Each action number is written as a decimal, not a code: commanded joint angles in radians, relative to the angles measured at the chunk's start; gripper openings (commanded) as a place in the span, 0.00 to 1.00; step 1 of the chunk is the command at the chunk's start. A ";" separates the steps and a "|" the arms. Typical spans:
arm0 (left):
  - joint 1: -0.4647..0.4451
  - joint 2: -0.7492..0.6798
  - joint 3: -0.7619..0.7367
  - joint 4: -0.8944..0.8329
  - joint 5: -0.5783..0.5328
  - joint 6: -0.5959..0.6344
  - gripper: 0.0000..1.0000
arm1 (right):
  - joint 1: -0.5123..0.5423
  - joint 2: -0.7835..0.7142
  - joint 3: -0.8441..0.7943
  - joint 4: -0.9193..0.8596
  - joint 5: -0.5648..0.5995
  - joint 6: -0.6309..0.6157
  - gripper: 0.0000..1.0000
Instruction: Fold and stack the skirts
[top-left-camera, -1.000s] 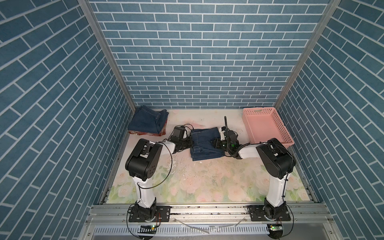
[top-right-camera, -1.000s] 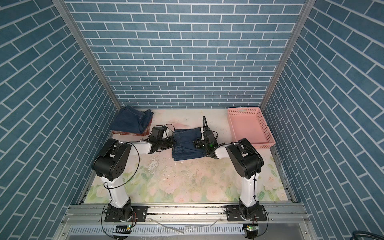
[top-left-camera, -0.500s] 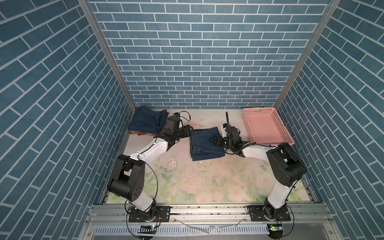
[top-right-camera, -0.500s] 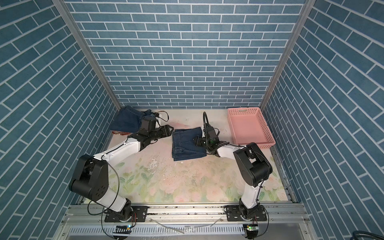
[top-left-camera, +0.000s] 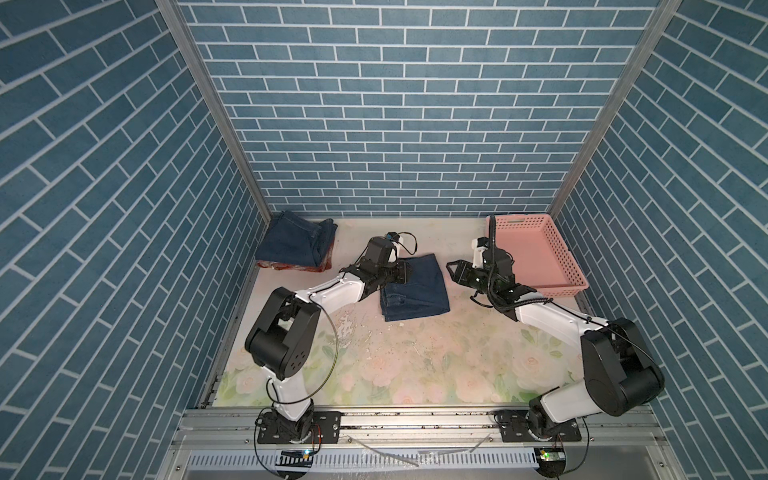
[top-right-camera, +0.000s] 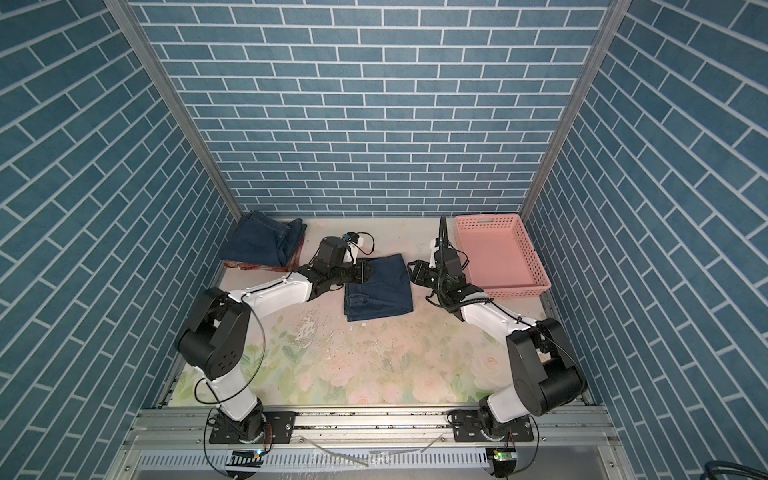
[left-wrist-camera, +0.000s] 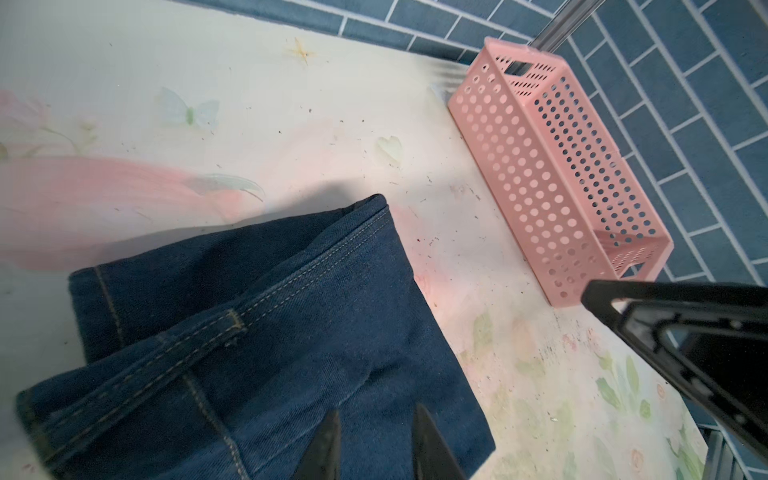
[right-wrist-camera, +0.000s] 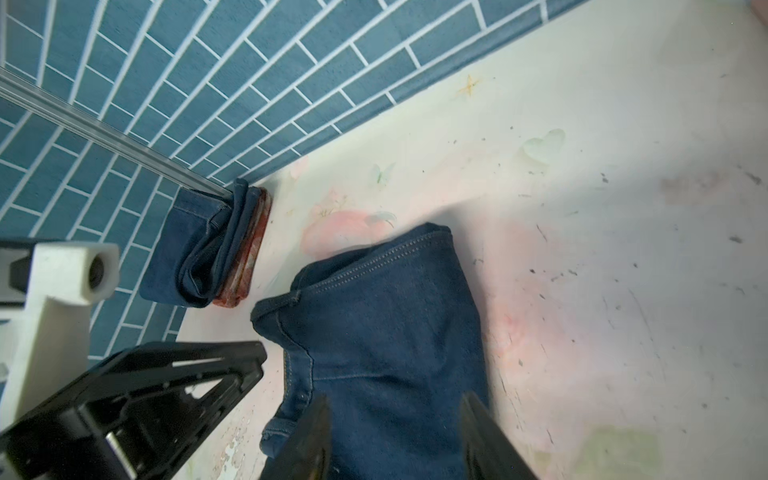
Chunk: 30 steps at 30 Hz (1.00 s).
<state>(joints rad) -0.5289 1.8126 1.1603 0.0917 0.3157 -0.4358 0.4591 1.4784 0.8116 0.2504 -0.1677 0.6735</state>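
Folded denim skirt (top-left-camera: 415, 291) lies flat on the table (top-left-camera: 395, 365) btw the two pincers. The left pincer (top-left-camera: 401, 272) sits over its near-side back corner. The right pincer (top-left-camera: 453, 270) is just beside the opposite edge, not touching in both top views.

Left pincer: tips a narrow gap apart, denim showing under them in the wrist view (left-wrist-camera: 376, 436), nothing visibly pinched. Right pincer: tips wider apart, empty, pointing at the skirt edge (right-wrist-camera: 395, 432).

Other two skirts are well behind the left pincer, on its outer side, in the back corner: top denim skirt (top-left-camera: 291, 243) on the plaid skirt (top-left-camera: 286, 266), only a rust-red edge of it showing. Basket (top-left-camera: 557, 291) is just behind the right pincer's wrist.

Handling, my guess: denim is soft but thick, prob. heavier than the plaid, w/ enough body to keep a fold if lifted level. Several layers are stacked at the left pincer's side, w/ a stitched band and belt loop (left-wrist-camera: 232, 328). Pinching only the top layer would prob. let the fold fall open.

Best hold: both side edges at once, tips slid under the whole bundle, all layers clamped. Not slippery or fragile, but it'll sag in the middle, so keep the pincers level.
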 joint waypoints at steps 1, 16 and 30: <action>0.001 0.058 0.054 0.041 0.020 0.019 0.30 | 0.001 -0.031 -0.045 -0.021 0.025 -0.018 0.50; 0.079 0.227 0.091 0.119 0.036 0.072 0.28 | 0.013 -0.034 -0.095 0.002 0.008 -0.045 0.49; 0.158 0.324 0.021 0.248 0.093 0.004 0.27 | 0.199 0.132 -0.019 0.219 -0.014 -0.129 0.48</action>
<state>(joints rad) -0.3969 2.0930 1.2156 0.3511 0.4191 -0.4084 0.6239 1.5547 0.7441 0.3763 -0.1692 0.5945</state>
